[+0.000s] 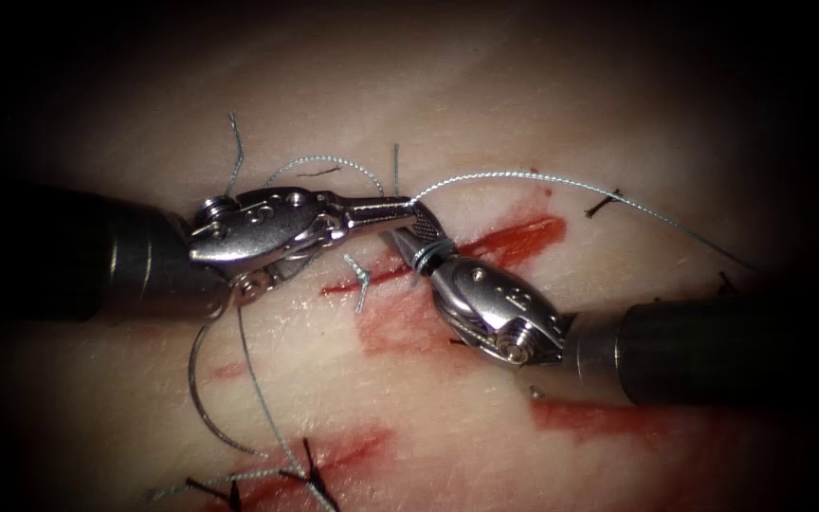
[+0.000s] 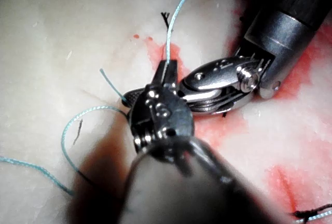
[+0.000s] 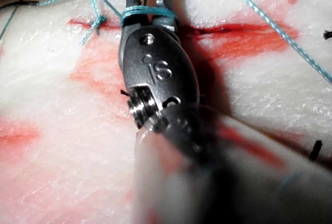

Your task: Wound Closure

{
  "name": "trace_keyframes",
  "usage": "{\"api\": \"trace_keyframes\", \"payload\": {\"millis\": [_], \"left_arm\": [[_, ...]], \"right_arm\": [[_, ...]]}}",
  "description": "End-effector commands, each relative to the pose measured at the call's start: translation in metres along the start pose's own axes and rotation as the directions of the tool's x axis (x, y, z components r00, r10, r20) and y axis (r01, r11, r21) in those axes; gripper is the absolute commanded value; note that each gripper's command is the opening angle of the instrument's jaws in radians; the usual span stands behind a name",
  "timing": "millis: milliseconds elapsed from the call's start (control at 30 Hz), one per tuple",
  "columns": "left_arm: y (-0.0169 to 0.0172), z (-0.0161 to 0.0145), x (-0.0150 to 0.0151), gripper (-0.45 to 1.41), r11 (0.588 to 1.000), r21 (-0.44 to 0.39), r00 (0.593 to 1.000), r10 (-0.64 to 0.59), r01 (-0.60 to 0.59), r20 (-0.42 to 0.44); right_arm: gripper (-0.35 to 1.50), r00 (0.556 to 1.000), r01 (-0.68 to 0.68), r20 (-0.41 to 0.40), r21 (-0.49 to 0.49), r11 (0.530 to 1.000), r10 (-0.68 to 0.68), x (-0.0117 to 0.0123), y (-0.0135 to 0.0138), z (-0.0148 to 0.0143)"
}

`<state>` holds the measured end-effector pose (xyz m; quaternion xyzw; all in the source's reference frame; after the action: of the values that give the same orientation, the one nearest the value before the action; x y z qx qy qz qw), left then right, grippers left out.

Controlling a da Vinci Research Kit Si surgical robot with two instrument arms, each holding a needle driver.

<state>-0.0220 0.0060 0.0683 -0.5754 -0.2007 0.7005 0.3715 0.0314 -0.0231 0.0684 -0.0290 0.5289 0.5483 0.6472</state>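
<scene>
Right tool (image 1: pixel 411 237) jaws parted, thread (image 1: pixel 523 176) looped round them, left tool (image 1: pixel 400 210) clamping thread — needle (image 1: pixel 203 403) free on tissue (image 1: pixel 542 104).

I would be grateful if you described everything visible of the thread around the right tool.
The thread is thin, pale blue-grey and twisted. It is wound in a few turns around the right tool just behind its jaws, which stand slightly apart, clearest in the right wrist view. From the left tool, whose jaws are shut on it, it arcs away right over the tissue. A short knotted piece lies beside the cut.
</scene>
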Motion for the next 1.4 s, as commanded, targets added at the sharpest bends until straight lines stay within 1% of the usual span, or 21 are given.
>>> {"api": "trace_keyframes", "payload": {"millis": [33,333,633,1000,1400], "left_arm": [[-0.0001,0.0005,-0.0004,-0.45,1.000,-0.001,1.000,-0.002,0.002,0.001],[0.0003,0.0005,0.0002,-0.45,1.000,-0.002,1.000,-0.009,0.009,0.001],[0.0003,0.0003,0.0007,-0.45,1.000,-0.004,1.000,-0.014,0.014,0.002],[0.0003,0.0003,0.0008,-0.45,1.000,-0.007,1.000,-0.015,0.015,0.003],[-0.0003,0.0003,0.0000,-0.45,1.000,0.003,1.000,-0.007,0.007,-0.001]], "right_arm": [[0.29,1.000,-0.005,-0.005,0.003,1.000,0.005,0.0000,-0.0007,0.0004],[0.27,1.000,-0.020,-0.012,0.008,1.000,0.020,0.0017,-0.0014,0.0002],[0.27,0.999,-0.033,-0.022,0.012,0.999,0.033,0.0025,-0.0016,0.0002],[0.27,0.999,-0.031,-0.025,0.006,1.000,0.031,0.0029,-0.0016,0.0003],[0.27,0.999,-0.030,-0.030,-0.005,1.000,0.030,0.0027,-0.0015,0.0016]]}}
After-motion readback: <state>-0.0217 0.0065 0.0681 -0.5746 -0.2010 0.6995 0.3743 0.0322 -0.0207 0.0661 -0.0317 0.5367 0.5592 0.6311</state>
